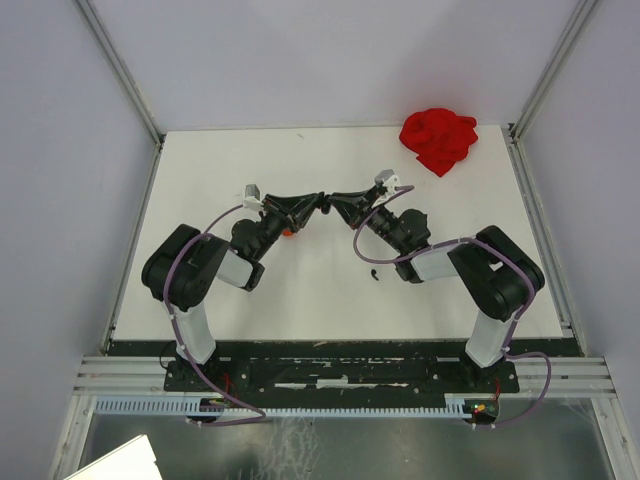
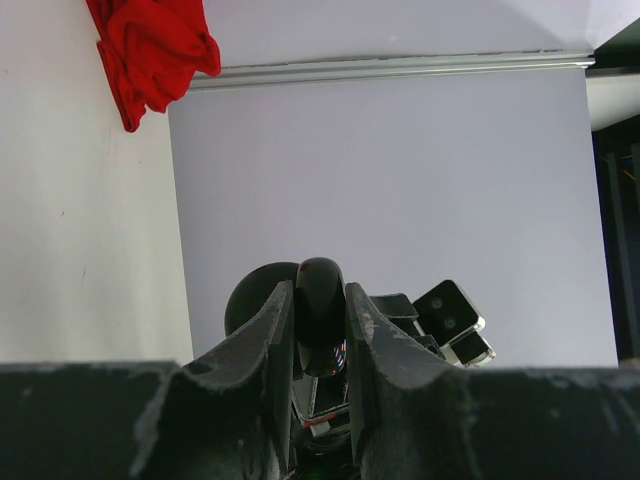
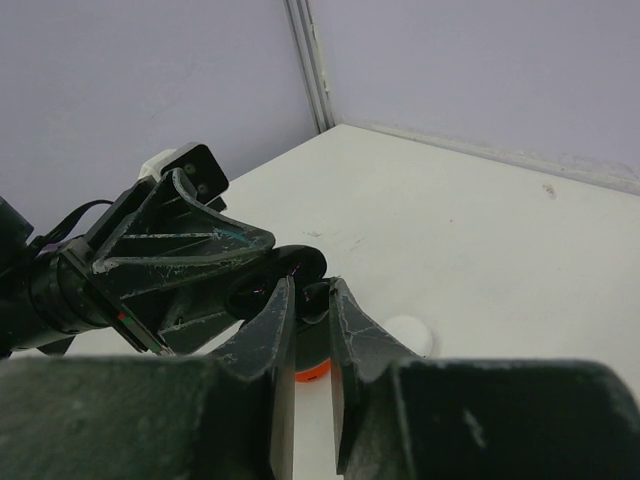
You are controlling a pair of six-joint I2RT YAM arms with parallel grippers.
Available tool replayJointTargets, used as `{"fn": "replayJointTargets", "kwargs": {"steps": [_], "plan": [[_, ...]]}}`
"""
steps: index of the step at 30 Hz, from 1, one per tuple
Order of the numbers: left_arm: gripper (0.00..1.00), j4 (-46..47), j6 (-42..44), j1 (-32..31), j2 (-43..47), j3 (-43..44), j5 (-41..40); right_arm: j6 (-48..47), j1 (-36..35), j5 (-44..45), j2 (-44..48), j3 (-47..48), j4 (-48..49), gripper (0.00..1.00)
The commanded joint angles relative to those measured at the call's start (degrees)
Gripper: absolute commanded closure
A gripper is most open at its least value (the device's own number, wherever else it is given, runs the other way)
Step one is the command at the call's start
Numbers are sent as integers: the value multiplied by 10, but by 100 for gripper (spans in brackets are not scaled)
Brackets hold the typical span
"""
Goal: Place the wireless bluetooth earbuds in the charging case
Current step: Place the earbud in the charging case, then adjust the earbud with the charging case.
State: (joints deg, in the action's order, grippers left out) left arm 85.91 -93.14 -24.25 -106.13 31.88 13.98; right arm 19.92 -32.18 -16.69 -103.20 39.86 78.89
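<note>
My left gripper (image 1: 316, 204) is shut on a black charging case (image 2: 320, 305), held above the table with its round lid (image 2: 250, 298) open. In the right wrist view the case (image 3: 262, 285) sits at the tip of the left gripper's fingers (image 3: 190, 250). My right gripper (image 1: 337, 201) meets it tip to tip and is shut on a tiny black earbud (image 3: 316, 298), right at the case's opening. A small dark piece (image 1: 372, 272), possibly another black earbud, lies on the table near the right arm. No white or red earbuds are in view.
A red disc (image 3: 318, 370) lies on the table under the grippers, also visible from above (image 1: 289, 233). A white disc (image 3: 411, 335) lies beside it. A crumpled red cloth (image 1: 438, 139) is at the back right. Walls enclose the white table (image 1: 300, 290).
</note>
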Motion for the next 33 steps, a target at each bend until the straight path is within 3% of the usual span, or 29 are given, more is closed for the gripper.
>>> {"fn": "replayJointTargets", "kwargs": {"steps": [1,4,9,17,20,22,24,27,33], "plan": [[97,59,-26,-2,13,5,7,10,5,11,-2,0,35,74],[97,53,-23,-3,10,5,6,10,5,18,10,0,37,58],[97,46,-18,-3,3,5,5,19,12,23,44,5,36,46],[97,26,-4,-2,-4,7,3,15,20,29,109,-7,-6,43],[97,15,1,-1,-2,7,1,11,19,84,182,5,-207,49],[97,-2,7,-1,2,8,1,-2,19,131,233,73,-482,48],[97,-23,18,-1,9,10,-2,-26,17,155,240,151,-679,42],[97,-57,36,-1,23,12,-6,-34,16,175,232,198,-797,36],[97,-97,58,-2,38,12,-14,-23,5,185,189,233,-888,32]]}}
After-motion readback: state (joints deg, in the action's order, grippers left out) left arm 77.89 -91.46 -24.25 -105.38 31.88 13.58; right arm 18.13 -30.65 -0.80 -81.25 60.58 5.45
